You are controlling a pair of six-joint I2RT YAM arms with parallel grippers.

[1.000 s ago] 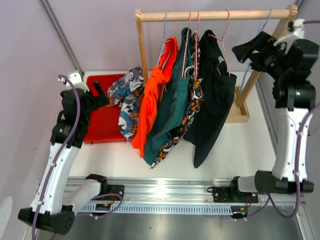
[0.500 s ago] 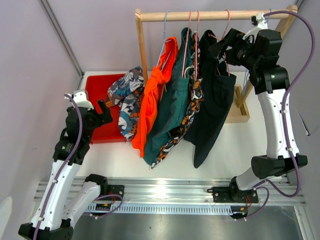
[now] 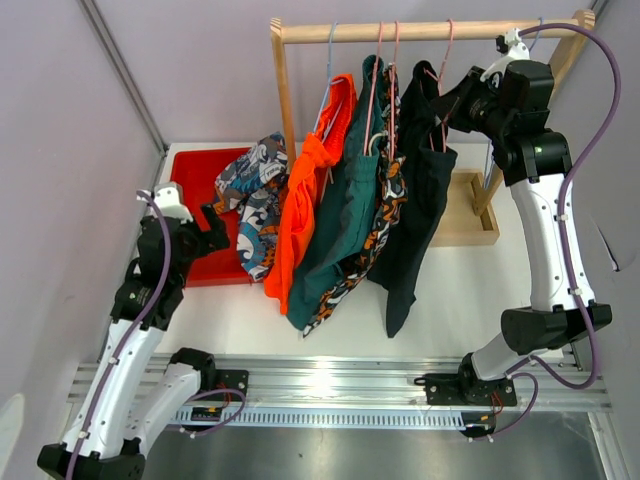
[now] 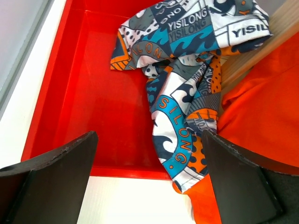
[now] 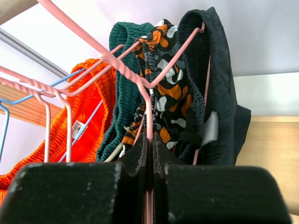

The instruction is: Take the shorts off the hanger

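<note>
My right claw [image 5: 150, 158] is clenched on the thin pink wire hanger [image 5: 125, 69] carrying the near-black navy shorts [image 3: 420, 200], up by the wooden rail [image 3: 420, 31]. Beside them hang the orange-black-white print shorts [image 3: 362, 262], the dark teal green shorts [image 3: 345, 210] and the bright orange shorts [image 3: 298, 215]. My left claw [image 4: 147, 186] stands released over the red plastic tray [image 4: 93, 93] on the white counter [image 3: 470, 290] — there the blue-white print shorts [image 4: 187, 88] lie crumpled, one end over the rim.
</note>
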